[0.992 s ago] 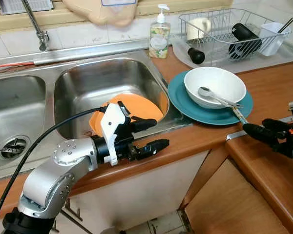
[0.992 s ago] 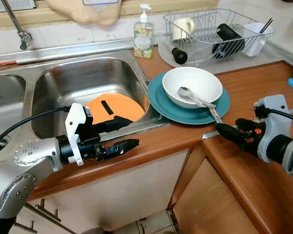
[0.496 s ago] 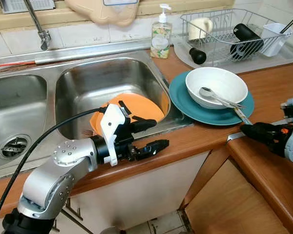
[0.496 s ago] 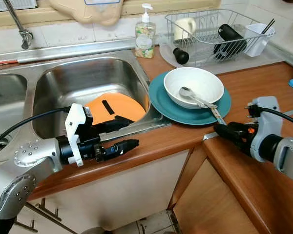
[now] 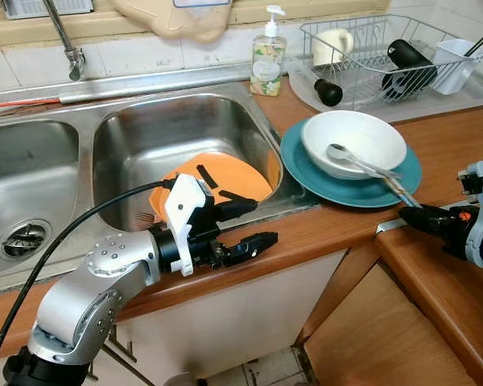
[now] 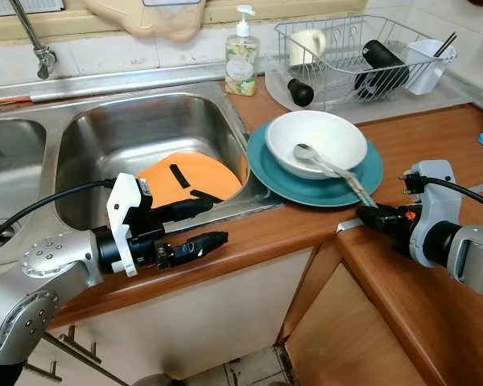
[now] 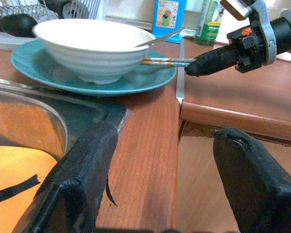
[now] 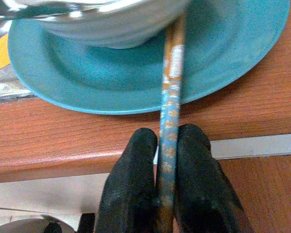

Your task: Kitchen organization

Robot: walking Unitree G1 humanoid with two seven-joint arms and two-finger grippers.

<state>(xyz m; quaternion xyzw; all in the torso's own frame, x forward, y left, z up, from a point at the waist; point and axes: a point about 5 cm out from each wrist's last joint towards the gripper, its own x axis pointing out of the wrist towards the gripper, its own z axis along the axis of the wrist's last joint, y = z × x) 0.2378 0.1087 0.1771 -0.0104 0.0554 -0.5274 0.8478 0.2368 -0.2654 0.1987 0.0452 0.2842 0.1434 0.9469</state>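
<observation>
At the left, the left gripper [image 5: 245, 225] hovers with fingers spread over the counter's front edge, beside a steel sink [image 5: 129, 137] holding an orange plate [image 5: 225, 175]. Toward the middle, a white bowl [image 5: 354, 141] with a spoon [image 5: 350, 158] sits on a teal plate [image 5: 350, 181] on the wooden counter [image 5: 451, 141]. On the right, the right gripper [image 8: 166, 194] pinches patterned chopsticks [image 8: 170, 92] that lean on the plate; tidying looks barely begun, the dish rack [image 5: 386, 56] waiting behind.

The counter [image 5: 467, 137] is smooth reddish wood with a soft sheen. The sink [image 5: 177, 133] is brushed steel — dull-bright. The bowl [image 5: 362, 133] and teal plate [image 5: 306, 165] look glazed and glossy; the rack [image 5: 362, 32] is thin chromed wire — the tool fingers [image 7: 82, 174] matt black rubber.
</observation>
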